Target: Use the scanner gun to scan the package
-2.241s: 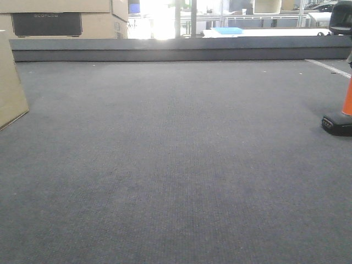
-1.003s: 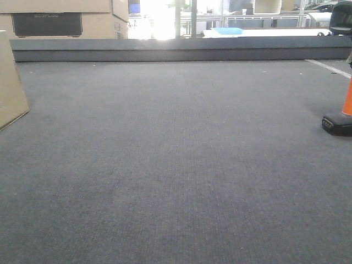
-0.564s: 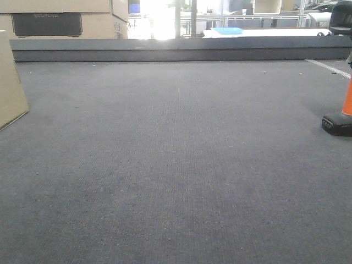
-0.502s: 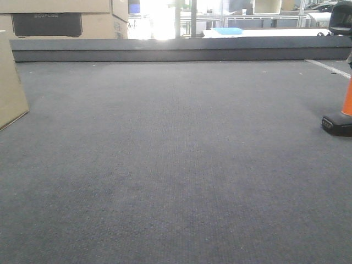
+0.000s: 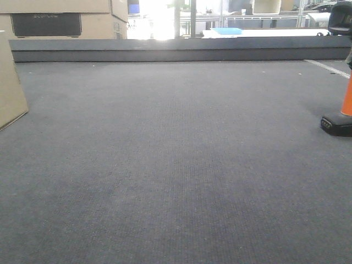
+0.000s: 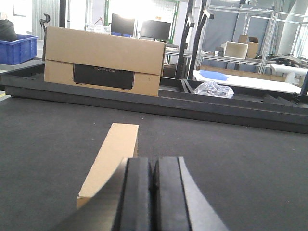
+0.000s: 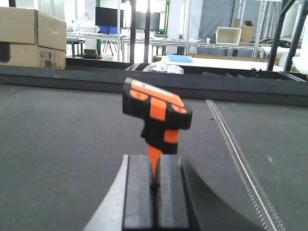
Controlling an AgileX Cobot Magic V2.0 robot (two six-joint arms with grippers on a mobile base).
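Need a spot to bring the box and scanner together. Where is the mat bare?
Bare mat spans the whole middle, between the package at far left and the scanner gun at far right, back to the dark rail. Only those two edges are occupied.

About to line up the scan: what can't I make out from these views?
- package label: not visible in the left wrist view; near end hidden behind the shut left gripper; front view cuts it at the left edge.
- scanner gun foot: hidden behind the shut right gripper.
- Scanner head: cropped by the front view's right edge.
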